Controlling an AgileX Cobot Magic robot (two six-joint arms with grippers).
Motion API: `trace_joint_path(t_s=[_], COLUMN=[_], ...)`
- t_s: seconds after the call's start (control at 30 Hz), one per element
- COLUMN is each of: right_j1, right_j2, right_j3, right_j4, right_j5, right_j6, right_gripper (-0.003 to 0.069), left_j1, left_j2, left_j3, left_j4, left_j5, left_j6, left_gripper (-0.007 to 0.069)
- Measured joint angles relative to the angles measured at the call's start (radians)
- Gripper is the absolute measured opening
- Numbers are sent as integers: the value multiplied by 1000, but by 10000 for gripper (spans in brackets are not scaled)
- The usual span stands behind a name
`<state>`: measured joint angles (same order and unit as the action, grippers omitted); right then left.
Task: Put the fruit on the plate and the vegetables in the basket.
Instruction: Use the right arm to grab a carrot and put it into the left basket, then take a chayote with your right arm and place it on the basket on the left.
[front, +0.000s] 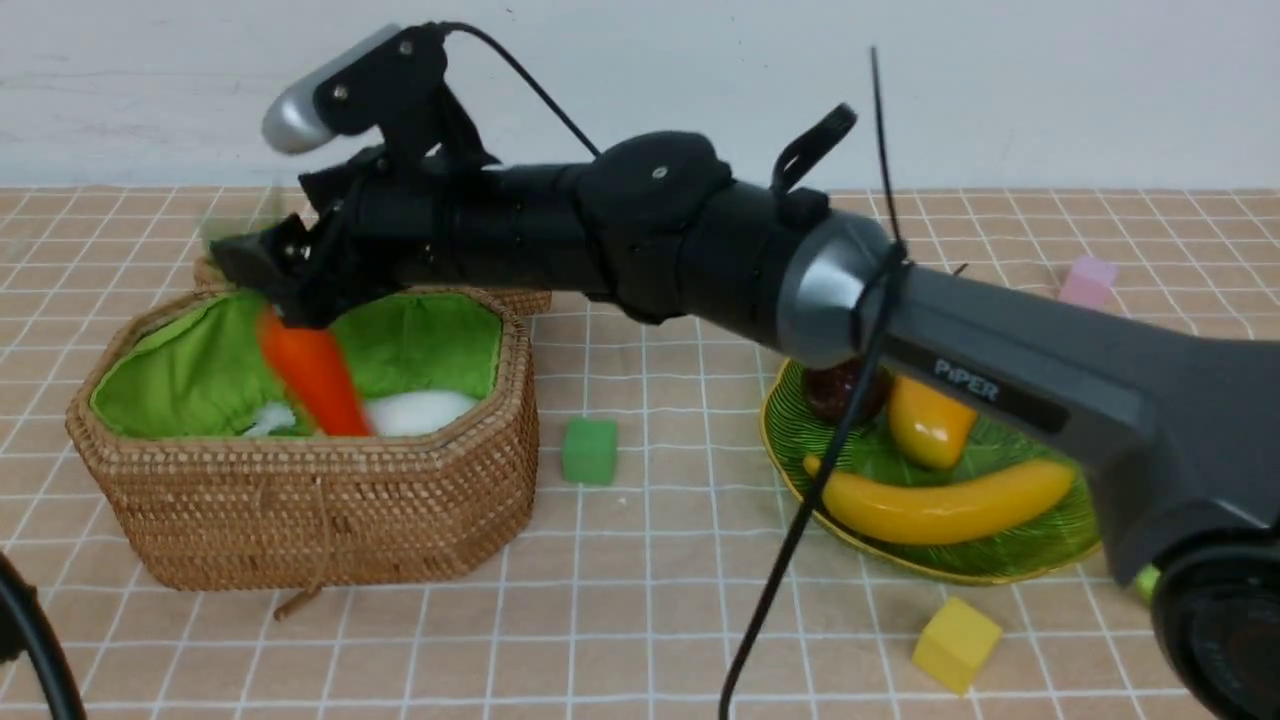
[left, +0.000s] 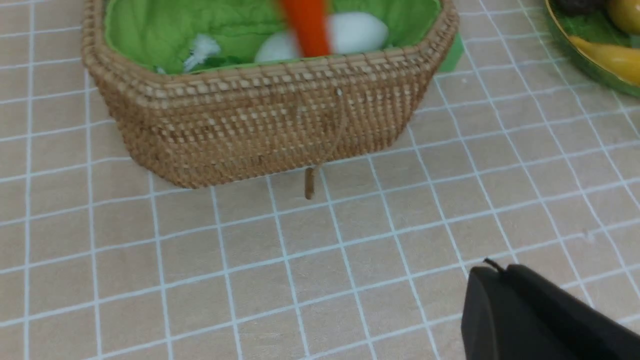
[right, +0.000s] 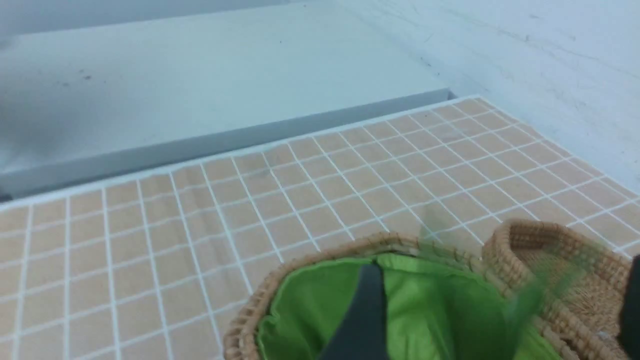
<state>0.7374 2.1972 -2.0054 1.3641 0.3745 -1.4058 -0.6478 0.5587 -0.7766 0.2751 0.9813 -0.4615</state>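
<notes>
The right pincer (front: 275, 285) hangs over the basket (front: 320, 510) at the left, fingers spread wide and empty. The blurred carrot (front: 315, 375) stands just below it inside the basket, beside the radish (front: 420, 410). Banana (front: 950, 500), mango (front: 930, 425) and mangosteen (front: 835, 390) lie on the plate (front: 1050, 535) at right. The left pincer (left: 492, 280) is clenched, empty, above the near surface (left: 250, 275).

- one wicker basket (front: 330, 500), one green plate (front: 1020, 520)
- three fruit: banana (front: 945, 505), mango (front: 930, 425), and what looks like a mangosteen (front: 835, 390), half hidden
- two veg I can spot: carrot (front: 310, 375), radish (front: 415, 412)
- three cubes: green cube (front: 589, 451), yellow cube (front: 956, 643), pink cube (front: 1087, 281)
</notes>
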Motion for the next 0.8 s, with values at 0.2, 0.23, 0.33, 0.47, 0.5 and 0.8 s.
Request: trace_joint_path(t_s=[0.2, 0.23, 0.33, 0.47, 0.5, 0.8], right_j1=[-86, -96, -174, -255, -277, -420], right_j2=[-197, -214, -326, -408, -424, -650], right_j3=[-9, -10, -17, -16, -16, 341], right_j4=[-373, -410, -677, -962, -1049, -1328], right_j5=[340, 371, 583, 817, 859, 872], right_j6=[530, 554, 856, 1033, 1069, 1143], right_gripper=[521, 510, 309, 46, 1, 76], left_j1=[0, 0, 0, 0, 0, 0], left_j2=[0, 0, 0, 0, 0, 0], left_j3=[0, 0, 0, 0, 0, 0], left_j4=[-182, -192, -356, -592, -677, -977], left_j5=[-63, -66, -117, -218, -260, -373], left_j6=[270, 281, 462, 688, 779, 1027], left_gripper=[-2, -1, 0, 1, 1, 2])
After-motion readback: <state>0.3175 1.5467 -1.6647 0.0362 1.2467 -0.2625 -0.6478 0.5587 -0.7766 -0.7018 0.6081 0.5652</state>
